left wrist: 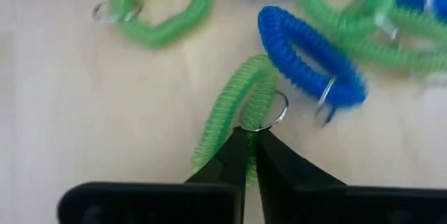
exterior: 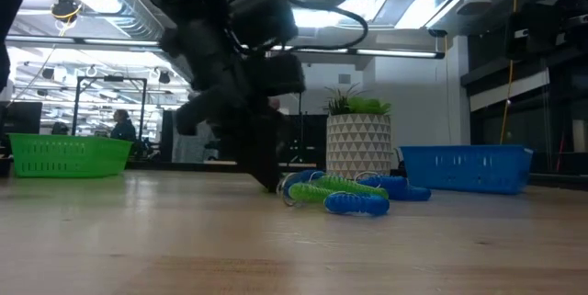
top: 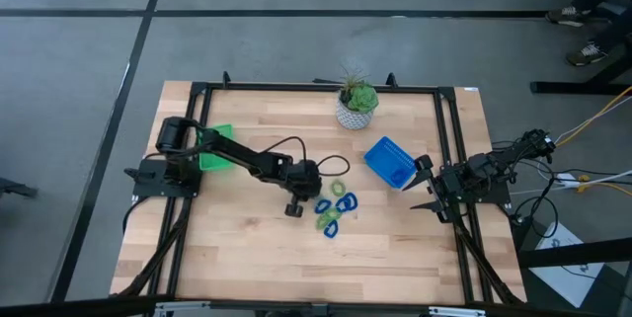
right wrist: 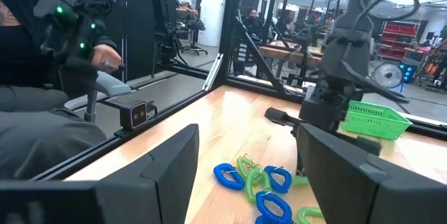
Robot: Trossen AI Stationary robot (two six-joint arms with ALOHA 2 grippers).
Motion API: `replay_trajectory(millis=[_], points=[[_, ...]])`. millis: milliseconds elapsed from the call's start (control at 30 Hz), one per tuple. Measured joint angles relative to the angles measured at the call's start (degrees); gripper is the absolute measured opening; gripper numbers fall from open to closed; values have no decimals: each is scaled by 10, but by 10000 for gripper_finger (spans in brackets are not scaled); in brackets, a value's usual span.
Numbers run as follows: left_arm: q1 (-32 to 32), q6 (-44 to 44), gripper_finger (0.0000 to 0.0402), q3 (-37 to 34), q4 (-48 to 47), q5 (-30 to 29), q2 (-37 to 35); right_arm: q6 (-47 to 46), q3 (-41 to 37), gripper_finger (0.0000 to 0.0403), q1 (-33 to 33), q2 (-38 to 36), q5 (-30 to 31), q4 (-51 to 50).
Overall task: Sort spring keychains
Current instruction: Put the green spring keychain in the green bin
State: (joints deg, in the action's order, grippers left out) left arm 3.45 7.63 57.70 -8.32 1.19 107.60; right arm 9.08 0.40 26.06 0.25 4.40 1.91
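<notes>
Several blue and light green spring keychains lie in a loose heap on the wooden table, near its middle. My left gripper stands at the heap's left side, shut on one green keychain. Next to that one lie a blue keychain and another green one, neither of them touched. The low view shows my left gripper down at the tabletop beside the heap. My right gripper waits open at the table's right edge, its fingers level and apart from everything. My left gripper pinches the green keychain's coil between its two fingertips, close to the metal ring. The loop stays open there, only one strand pinched. The fingers slant down from the table's left. The keychain lies on the table.
A green tray stands at the left under my left arm, a blue tray at the right of the heap. A potted plant stands at the far edge. Bare wood lies toward the near edge.
</notes>
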Motion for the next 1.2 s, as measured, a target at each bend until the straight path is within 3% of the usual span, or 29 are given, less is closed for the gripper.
replay_trajectory(millis=[733, 1200], points=[[86, -58, 9, 1, -80, -378, -178, 0, 0, 242, 0, 0, 0, 0], [196, -120, 8, -5, -84, -543, -215, 0, 0, 242, 0, 0, 0, 0]])
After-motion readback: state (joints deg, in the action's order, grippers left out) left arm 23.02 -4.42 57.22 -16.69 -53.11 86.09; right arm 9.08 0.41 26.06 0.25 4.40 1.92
